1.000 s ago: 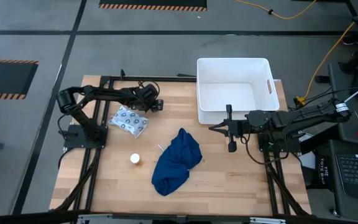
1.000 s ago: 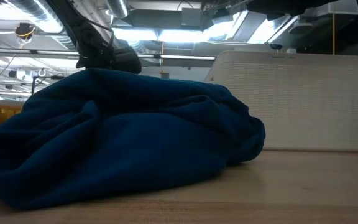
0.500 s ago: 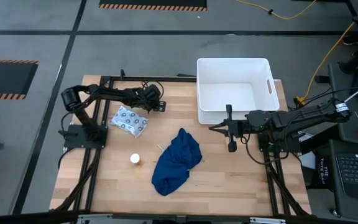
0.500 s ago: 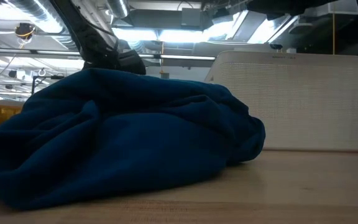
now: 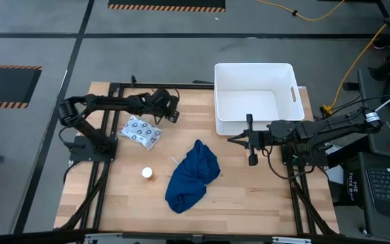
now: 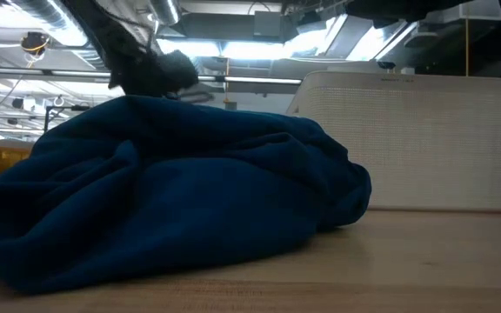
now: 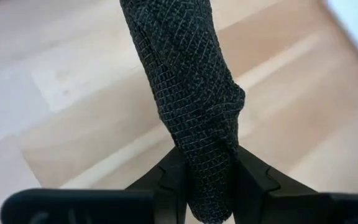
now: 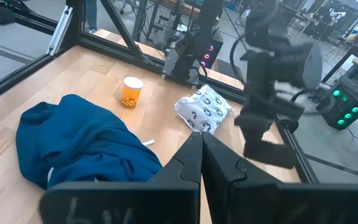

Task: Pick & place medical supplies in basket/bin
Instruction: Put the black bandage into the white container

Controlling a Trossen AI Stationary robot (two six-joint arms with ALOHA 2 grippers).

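Note:
A black cylinder (image 7: 185, 81) wrapped in woven mesh sits between the fingers of my left gripper (image 7: 209, 158), which is at the far left of the table (image 5: 168, 110). The large dark-blue cloth (image 5: 192, 175) lies crumpled at the table's middle. A white packet (image 5: 141, 131) with dark marks lies flat left of it. A tiny white-orange item (image 5: 147, 173) stands nearer the front. The white bin (image 5: 256, 95) stands at the far right. My right gripper (image 5: 252, 154) hovers shut just in front of the bin. My left gripper pinches the black cylinder's near end (image 7: 211, 180) between its two fingers (image 7: 173, 174). The cylinder lies along the fingers and sticks out ahead of them over the wooden table. Its wrap narrows in where the fingers meet it.
Black frame rails (image 5: 154, 86) run along the table's far and left edges. Bare wood lies between the cloth and the table's near edge (image 5: 249, 210). In the low view the cloth (image 6: 163, 191) fills the foreground with the bin wall (image 6: 416, 139) behind it.
My left gripper has risen a little above the far left of the table, and its arm's elbow has swung toward the left edge. The cloth, the packet and the right arm have stayed where they were.

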